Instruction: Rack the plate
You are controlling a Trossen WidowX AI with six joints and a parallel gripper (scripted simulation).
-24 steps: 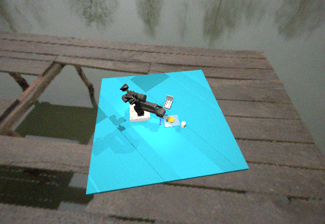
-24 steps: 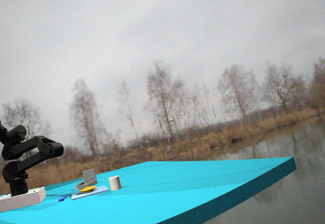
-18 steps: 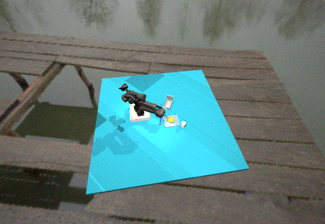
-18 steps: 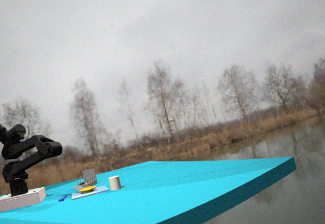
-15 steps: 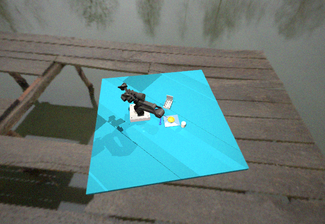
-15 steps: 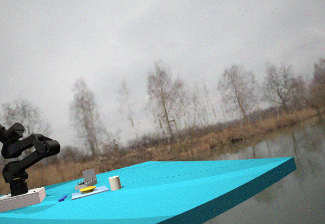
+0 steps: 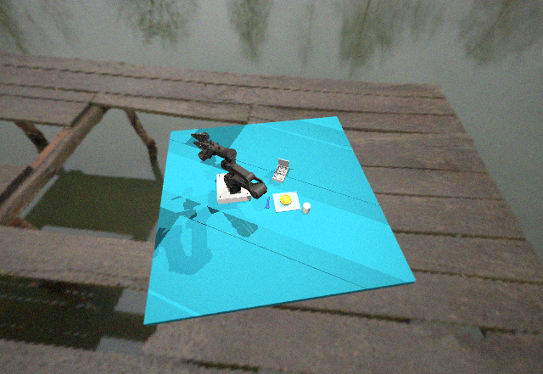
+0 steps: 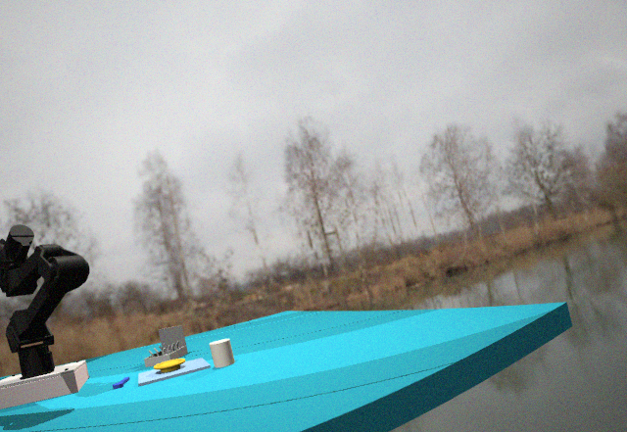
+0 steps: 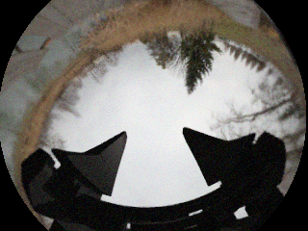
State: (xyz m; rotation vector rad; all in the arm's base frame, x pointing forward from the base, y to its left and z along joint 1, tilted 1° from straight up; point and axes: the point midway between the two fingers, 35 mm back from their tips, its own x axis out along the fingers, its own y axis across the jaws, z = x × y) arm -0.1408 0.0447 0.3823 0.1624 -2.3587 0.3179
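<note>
Big turquoise table (image 7: 306, 247) underneath everything. Black arm (image 7: 237, 172) folded back over its white base (image 7: 230, 195), gripper (image 7: 198, 136) up high, jaws spread wide and gripping nothing, just sky between the fingers. Grey dish rack (image 7: 280, 170) well off to the right of the gripper and the base. Yellow plate (image 7: 286, 198) lying flat on a pale mat (image 7: 293, 206) nearer the front than the rack. White cup (image 7: 305, 207) just past that, tiny blue piece (image 7: 268, 203) between mat and base.

The arm (image 7: 237, 172) is folded back and raised, its tool (image 9: 154, 154) open, holding nothing
</note>
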